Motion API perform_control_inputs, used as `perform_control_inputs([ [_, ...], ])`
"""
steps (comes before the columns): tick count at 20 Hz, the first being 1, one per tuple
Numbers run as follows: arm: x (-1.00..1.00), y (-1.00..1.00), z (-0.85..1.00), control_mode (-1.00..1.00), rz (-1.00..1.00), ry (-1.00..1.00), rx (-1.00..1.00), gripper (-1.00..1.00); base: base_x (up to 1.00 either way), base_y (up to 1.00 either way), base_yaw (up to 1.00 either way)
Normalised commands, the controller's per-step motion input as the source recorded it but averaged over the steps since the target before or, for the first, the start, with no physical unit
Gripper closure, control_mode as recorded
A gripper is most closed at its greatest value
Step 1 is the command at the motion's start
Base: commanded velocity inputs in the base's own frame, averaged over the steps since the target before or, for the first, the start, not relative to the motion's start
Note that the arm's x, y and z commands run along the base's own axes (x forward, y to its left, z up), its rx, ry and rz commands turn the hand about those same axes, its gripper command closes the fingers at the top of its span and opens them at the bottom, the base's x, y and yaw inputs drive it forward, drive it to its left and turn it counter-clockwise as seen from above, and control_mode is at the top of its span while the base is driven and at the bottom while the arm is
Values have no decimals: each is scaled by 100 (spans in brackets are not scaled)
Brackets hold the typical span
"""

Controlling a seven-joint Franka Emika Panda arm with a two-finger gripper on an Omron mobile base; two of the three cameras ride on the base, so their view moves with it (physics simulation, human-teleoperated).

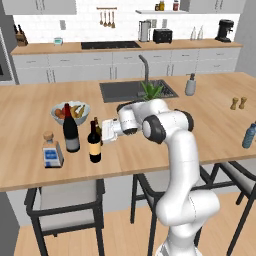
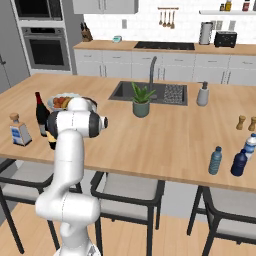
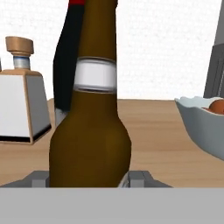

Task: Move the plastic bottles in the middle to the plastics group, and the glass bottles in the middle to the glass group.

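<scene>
The gripper (image 1: 102, 131) is clamped around the slim brown beer bottle (image 3: 89, 131), jaws closed in on its lower body, and in the hand view that bottle stands upright right between the finger tips with a white band (image 3: 95, 74) around its neck. In the left base view the brown bottle (image 1: 98, 129) sits at the gripper, just behind the dark wine bottle with the yellowish label (image 1: 94, 142), which stands on the wooden surface (image 1: 210, 115) near its front edge. Just beside it toward the left end stands the taller wine bottle with the grey label (image 1: 71, 129), and further left, close to the front edge, the squat clear bottle with the cork stopper (image 1: 51, 150). Behind these 2 sits a bowl of fruit (image 1: 70, 112). Over at the right end, in the right base view, 1 small translucent blue bottle (image 2: 215, 160) stands near the front edge, just beside a darker blue bottle (image 2: 239, 162).
</scene>
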Motion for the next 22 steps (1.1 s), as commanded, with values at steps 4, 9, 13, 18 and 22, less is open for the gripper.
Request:
perform_control_inputs([
  [4, 0, 3, -51, -100, 1, 1, 0, 100, 0, 0, 0],
  [9, 0, 0, -55, -100, 1, 3, 0, 100, 0, 0, 0],
  [13, -11, 0, -51, -100, 3, 0, 0, 100, 0, 0, 0],
  [18, -22, -13, -45, -100, 2, 0, 0, 100, 0, 0, 0],
  [22, -12, -21, -36, -100, 0, 0, 0, 100, 0, 0, 0],
])
